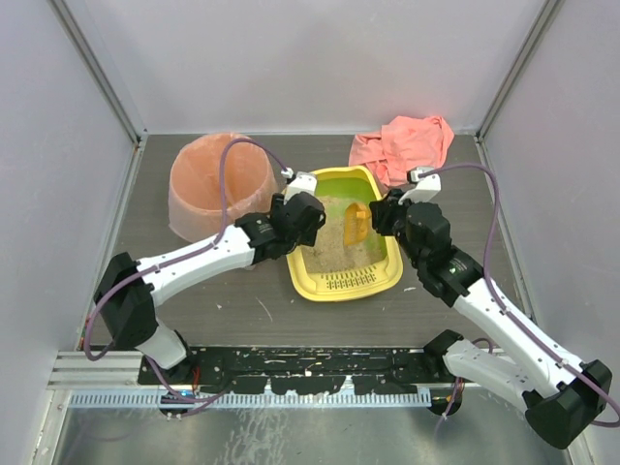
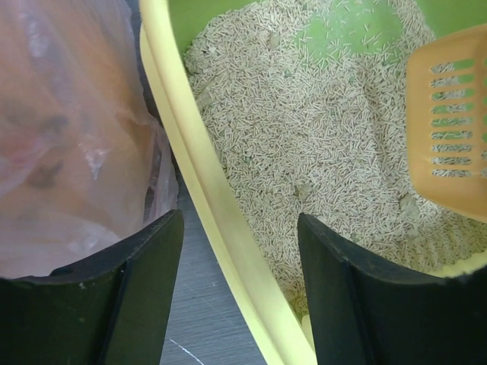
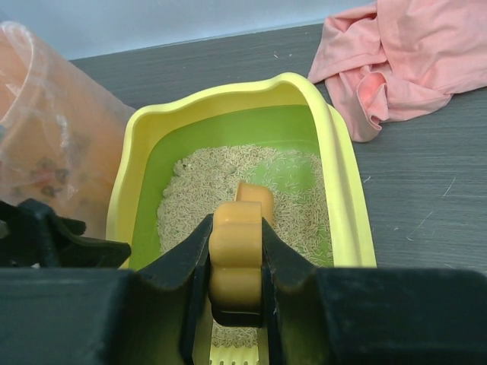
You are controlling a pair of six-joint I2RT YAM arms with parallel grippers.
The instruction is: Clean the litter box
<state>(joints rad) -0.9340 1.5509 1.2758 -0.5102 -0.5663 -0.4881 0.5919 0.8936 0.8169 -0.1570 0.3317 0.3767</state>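
Notes box (image 1: 339,283) lying flat just right of the bin (image 1: 218,184), grate end toward the arm bases, with a shallow spread of litter (image 2: 304,137) inside. Judges it thin, stiff plastic: light in itself, weighted by the loose fill, apt to spill on any tilt, smooth and probably slippery. Recommends a hold on the rim of the bin-side long edge, one finger either side of the wall, box kept level. Finds left gripper (image 2: 240,228) astride that very rim, jaws apart: one finger in the gap toward the bin, the other inside above the litter. Cannot tell of any contact with the wall. Finds right gripper (image 3: 237,236) on the side away from the bin, clamped on the handle of the scoop (image 2: 449,122), blade low over the litter. Cannot tell whether touching.
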